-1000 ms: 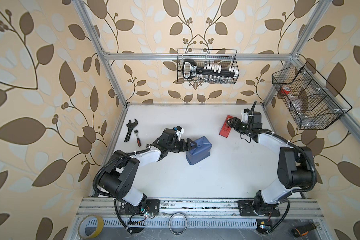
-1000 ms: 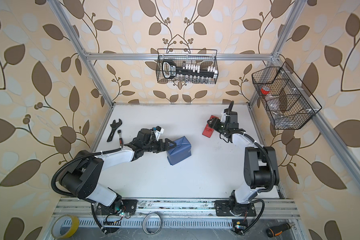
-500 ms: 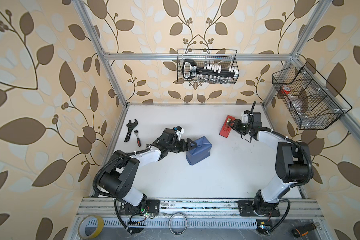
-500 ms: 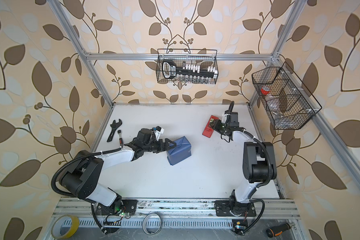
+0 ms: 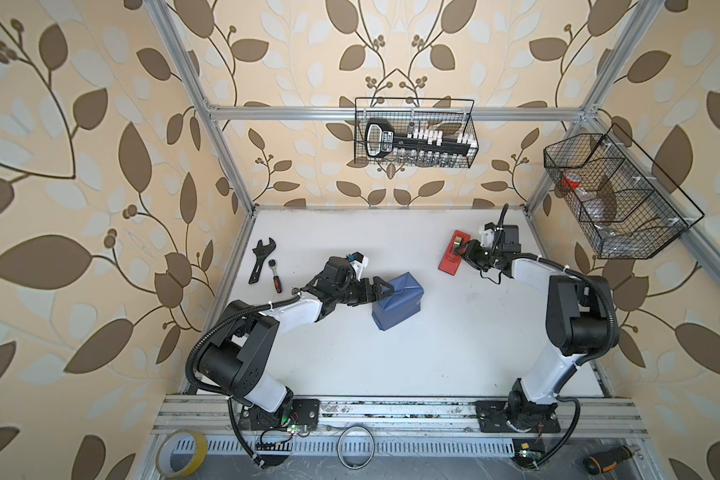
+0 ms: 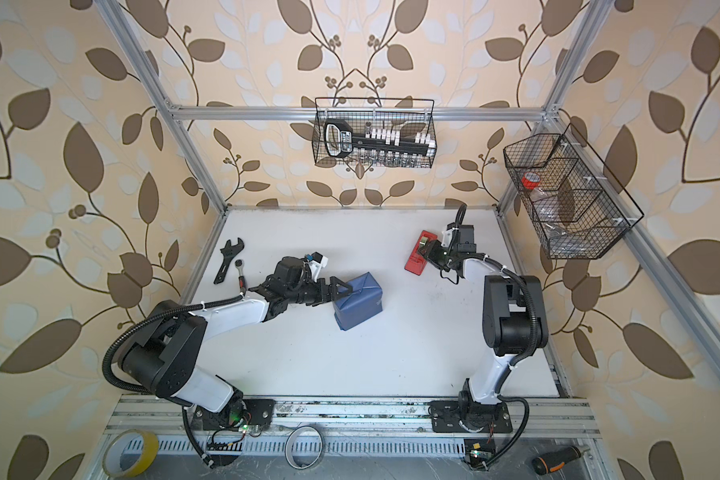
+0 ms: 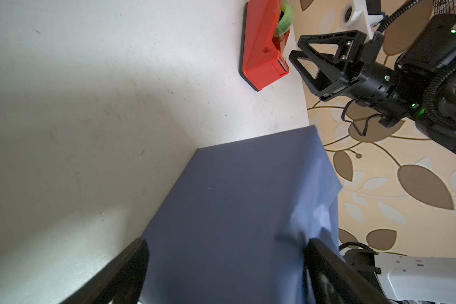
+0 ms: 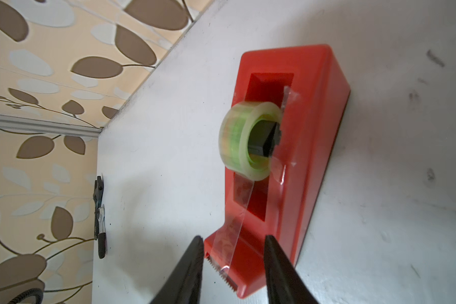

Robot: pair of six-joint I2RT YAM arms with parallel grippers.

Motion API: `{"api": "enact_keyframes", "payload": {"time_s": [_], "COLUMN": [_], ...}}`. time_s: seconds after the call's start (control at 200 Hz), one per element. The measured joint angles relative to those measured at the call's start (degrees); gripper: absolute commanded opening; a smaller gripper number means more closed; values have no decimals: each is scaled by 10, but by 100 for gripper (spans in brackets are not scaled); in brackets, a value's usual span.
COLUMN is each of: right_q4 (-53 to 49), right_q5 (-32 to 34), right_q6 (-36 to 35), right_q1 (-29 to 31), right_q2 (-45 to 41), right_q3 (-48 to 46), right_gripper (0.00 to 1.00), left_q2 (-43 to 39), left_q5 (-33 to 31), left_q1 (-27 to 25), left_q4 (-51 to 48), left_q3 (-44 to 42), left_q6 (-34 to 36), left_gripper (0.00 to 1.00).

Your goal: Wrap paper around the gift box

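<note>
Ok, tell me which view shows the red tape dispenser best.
The right wrist view: the tape dispenser fills the frame, with its roll and clear strip running to the cutter visible. In both top views it is only a small red block; the left wrist view shows its side.

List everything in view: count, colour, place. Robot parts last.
paper: one, slate-blue, wrapped round a box shape, mid-table
tape dispenser: one, red, table back right
tape roll: one, clear-green, in the dispenser
wrench: one, black, table back left
ratchet: one, red handle, beside the wrench
back basket: one, black wire, on the back rail
socket set: one, black and white, in the back basket
side basket: one, black wire, right wall
big tape roll: one, yellow, front ledge, left
screwdriver: one, black and orange, front ledge, right
table: one, white
left gripper: one, black, clamping the paper
right gripper: one, black, open, astride the dispenser's tape strip
</note>
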Motion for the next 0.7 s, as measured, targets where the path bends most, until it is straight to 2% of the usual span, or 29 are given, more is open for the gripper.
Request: {"api": "enact_keyframes", "payload": {"time_s": [0.704], "right_q4": [30], "right_q5": [-47], "right_q6": [31], "right_q1": [0], "right_q2": [52], "right_q3": [19], "right_gripper": [25], "left_q2": [0], "left_q5": [0], "left_q1": [0], "left_q4": [-4], "left_q3": [2], "left_q6": [0], "left_gripper": [93]}}
